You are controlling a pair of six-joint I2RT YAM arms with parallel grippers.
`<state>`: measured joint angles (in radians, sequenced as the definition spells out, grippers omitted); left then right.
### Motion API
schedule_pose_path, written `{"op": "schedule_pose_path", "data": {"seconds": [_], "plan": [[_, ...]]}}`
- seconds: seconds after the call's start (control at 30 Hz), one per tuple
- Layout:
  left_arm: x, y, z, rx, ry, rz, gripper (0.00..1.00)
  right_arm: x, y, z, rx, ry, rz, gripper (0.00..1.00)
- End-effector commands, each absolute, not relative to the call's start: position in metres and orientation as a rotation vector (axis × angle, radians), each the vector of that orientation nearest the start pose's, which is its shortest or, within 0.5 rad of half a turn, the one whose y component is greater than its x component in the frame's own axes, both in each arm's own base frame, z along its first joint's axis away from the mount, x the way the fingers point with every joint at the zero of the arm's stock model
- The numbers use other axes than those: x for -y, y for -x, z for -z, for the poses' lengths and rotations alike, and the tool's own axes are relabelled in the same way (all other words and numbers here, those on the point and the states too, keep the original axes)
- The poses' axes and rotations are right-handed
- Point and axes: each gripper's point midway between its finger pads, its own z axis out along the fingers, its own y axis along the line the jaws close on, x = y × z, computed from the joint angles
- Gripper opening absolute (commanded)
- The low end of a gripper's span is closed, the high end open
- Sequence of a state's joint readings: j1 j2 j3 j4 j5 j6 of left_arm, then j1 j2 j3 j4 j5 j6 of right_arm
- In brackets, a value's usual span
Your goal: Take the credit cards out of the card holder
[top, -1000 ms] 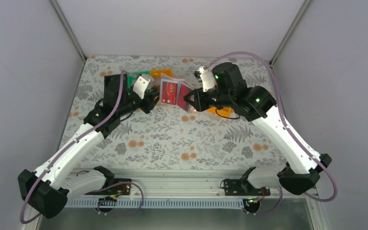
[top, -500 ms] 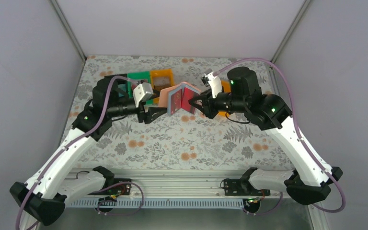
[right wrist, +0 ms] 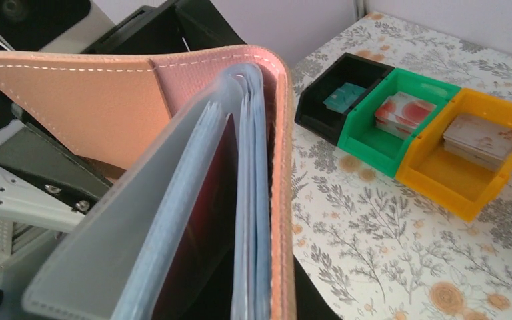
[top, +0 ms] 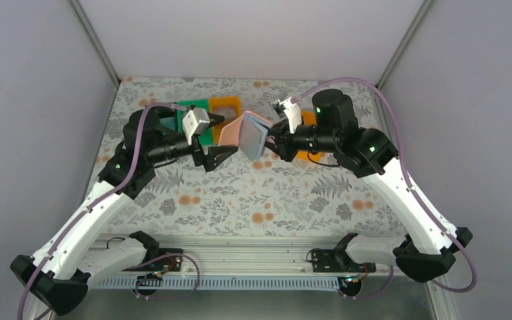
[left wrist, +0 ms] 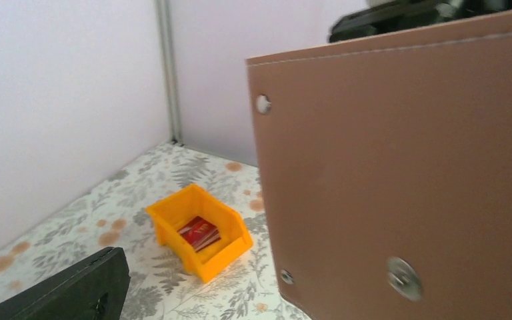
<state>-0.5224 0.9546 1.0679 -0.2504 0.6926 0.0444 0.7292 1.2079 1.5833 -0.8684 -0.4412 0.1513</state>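
The right gripper (top: 271, 143) pinches the light, floppy holder (top: 252, 133); the left gripper (top: 217, 155) stands apart. The red card (right wrist: 203, 200) looks thin and slick, best pinched by its edge.

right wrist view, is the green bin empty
No, the green bin holds a small stack of pale cards with reddish patches.

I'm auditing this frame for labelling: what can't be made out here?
- Card count in the card holder: right wrist view, overlapping sleeves show only one dark red card.
- Right end effector contact: the holder hides it in the top and right wrist views.
- Orange bin on the right: top view, mostly under the right arm.
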Motion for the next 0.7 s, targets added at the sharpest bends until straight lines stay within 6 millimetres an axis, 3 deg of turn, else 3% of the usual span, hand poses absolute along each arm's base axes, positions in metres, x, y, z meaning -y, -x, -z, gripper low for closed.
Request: {"op": "schedule_pose_path", "data": {"seconds": [0.0,0.17,0.33,0.57,0.67], "plan": [[0.242,-0.239,-0.405,-1.497,-0.809,0.867,1.00,-0.291,-0.218,-0.412,-1.944,0.804,-1.042,0.04],[0.240,-0.245,-0.403,-1.507,-0.786,0.838,1.00,-0.301,-0.241,-0.394,-2.088,0.647,-1.053,0.04],[0.232,-0.255,-0.399,-1.533,-0.739,0.765,1.00,-0.303,-0.254,-0.386,-2.139,0.548,-1.042,0.04],[0.237,-0.261,-0.390,-1.547,-0.742,0.759,1.00,-0.313,-0.262,-0.377,-2.167,0.503,-1.071,0.04],[0.239,-0.274,-0.381,-1.588,-0.700,0.737,1.00,-0.313,-0.272,-0.368,-2.218,0.448,-1.023,0.04]]}}
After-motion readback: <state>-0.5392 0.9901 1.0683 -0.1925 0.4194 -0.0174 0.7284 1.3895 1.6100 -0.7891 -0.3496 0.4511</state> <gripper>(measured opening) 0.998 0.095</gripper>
